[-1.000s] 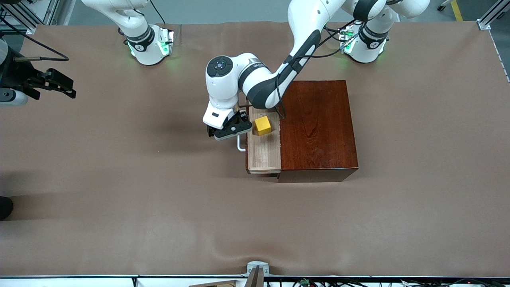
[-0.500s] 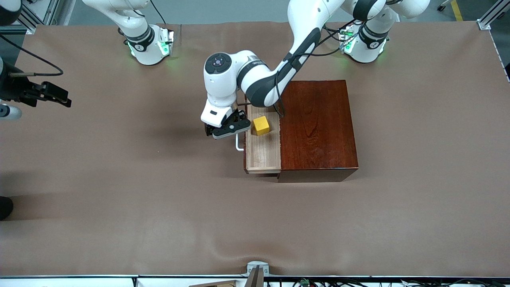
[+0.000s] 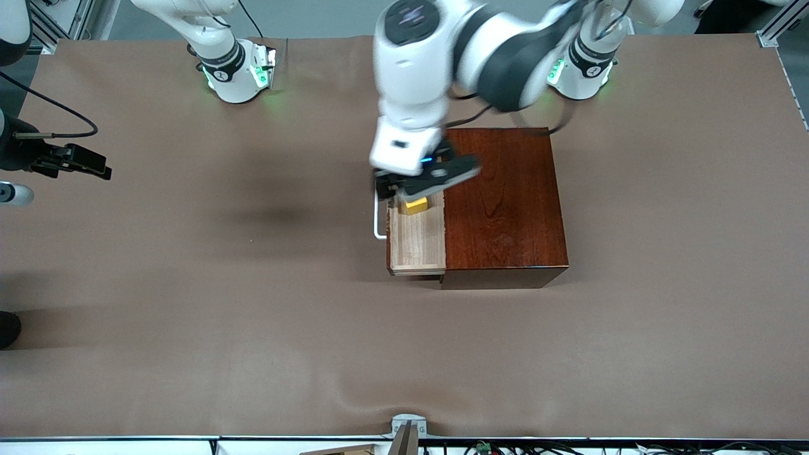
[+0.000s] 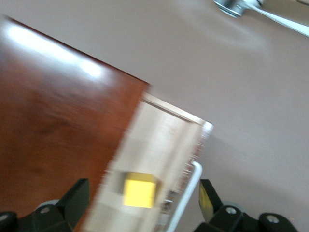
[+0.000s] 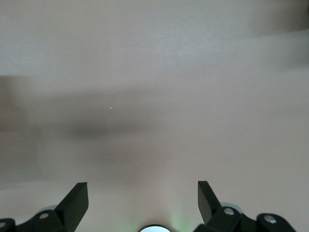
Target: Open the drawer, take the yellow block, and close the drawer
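Observation:
The drawer (image 3: 417,243) stands pulled out of the mahogany box (image 3: 502,202) toward the right arm's end of the table. Its white handle (image 3: 377,221) is free. The yellow block (image 3: 416,205) lies in the pale-wood tray, in the part farther from the front camera. My left gripper (image 3: 425,183) is open and empty, up in the air over the block. In the left wrist view the block (image 4: 139,192) shows between the open fingers, with the handle (image 4: 186,203) beside it. My right gripper (image 3: 79,163) is open and empty over bare table at its own end.
The brown table cover (image 3: 253,316) lies bare around the box. The two arm bases (image 3: 237,69) stand along the table's edge farthest from the front camera. The right wrist view shows only table cover (image 5: 154,96).
My left gripper has left the handle's side, risen and moved over the open drawer above the yellow block. The drawer has slid out slightly. The right gripper has barely shifted.

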Robot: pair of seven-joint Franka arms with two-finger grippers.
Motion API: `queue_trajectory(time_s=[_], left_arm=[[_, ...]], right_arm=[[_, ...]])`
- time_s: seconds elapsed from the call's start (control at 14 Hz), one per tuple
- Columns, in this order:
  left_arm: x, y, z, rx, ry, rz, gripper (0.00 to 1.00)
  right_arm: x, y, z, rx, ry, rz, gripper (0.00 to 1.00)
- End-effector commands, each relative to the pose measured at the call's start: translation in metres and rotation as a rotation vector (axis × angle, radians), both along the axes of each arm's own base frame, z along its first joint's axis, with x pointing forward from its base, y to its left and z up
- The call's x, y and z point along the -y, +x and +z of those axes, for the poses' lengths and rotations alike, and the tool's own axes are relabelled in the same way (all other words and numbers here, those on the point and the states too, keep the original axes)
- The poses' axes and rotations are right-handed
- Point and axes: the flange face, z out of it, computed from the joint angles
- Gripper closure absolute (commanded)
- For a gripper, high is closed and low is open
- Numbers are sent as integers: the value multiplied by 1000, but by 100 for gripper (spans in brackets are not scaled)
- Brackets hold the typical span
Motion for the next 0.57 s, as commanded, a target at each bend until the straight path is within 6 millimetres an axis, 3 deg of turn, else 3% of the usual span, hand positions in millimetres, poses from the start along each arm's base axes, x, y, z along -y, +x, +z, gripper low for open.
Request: queue_trajectory(time_s=[0.0, 0.29, 0.5], left_arm=[[-69, 15, 32, -46, 48, -24, 0], [-181, 46, 62, -114, 87, -130, 0], [-254, 50, 67, -160, 96, -204, 0]], right_arm=[[-3, 1, 7, 8, -1, -107, 0], [-38, 1, 2, -10, -17, -256, 0], [-81, 6, -12, -56, 17, -408, 0]])
